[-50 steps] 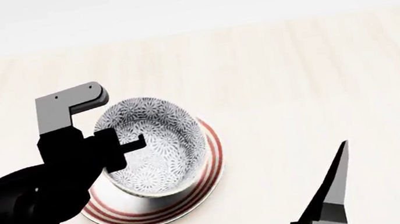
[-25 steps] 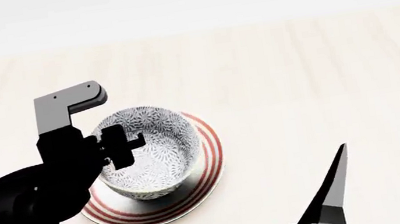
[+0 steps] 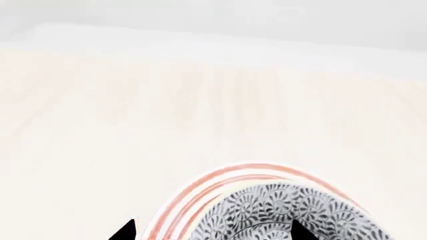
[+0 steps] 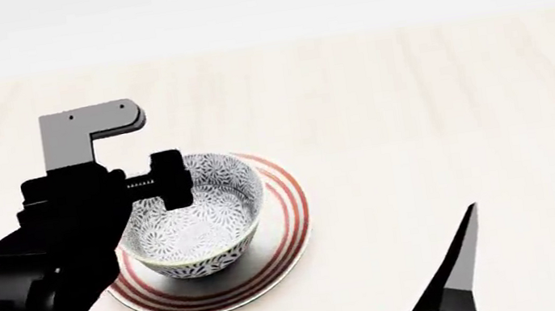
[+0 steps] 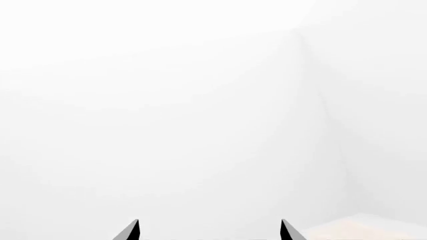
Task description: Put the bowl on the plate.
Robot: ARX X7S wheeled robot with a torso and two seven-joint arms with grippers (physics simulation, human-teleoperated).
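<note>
My left gripper [image 4: 158, 190] sits over the bowl [image 4: 200, 223] at the bowl's 10 o'clock side in the head view. My own black arm and wrist block cover the bowl's far-left rim and the plate [image 4: 285, 228] beneath it on that side. In the left wrist view only two black fingertips [image 3: 125, 231] show at the frame edge, set wide apart, one over the plate's red rings and one against the bowl's patterned surface; the jaws stand spread and grip nothing. Whether that second tip touches the bowl, I cannot tell.

The bowl rests upright on the plate, slightly toward the plate's 9 o'clock, so more of the red-ringed rim shows from 1 to 5 o'clock. The bowl's base and its contact with the plate are hidden by its own wall. In the left wrist view the bowl [image 3: 287, 212] and plate [image 3: 200, 192] are both cut off by the frame edge.

My right gripper [image 4: 533, 266] appears at 5 o'clock in the head view, well apart from the plate, with two pointed fingers parted and nothing between them; its body is cut off by the frame. The right wrist view shows the same two tips [image 5: 130, 231] apart against a blank white field, with a pale sliver of table [image 5: 373, 227] in one corner.

The table [image 4: 444, 99] is light wood grain. No brand, label or writing is legible on any item.
</note>
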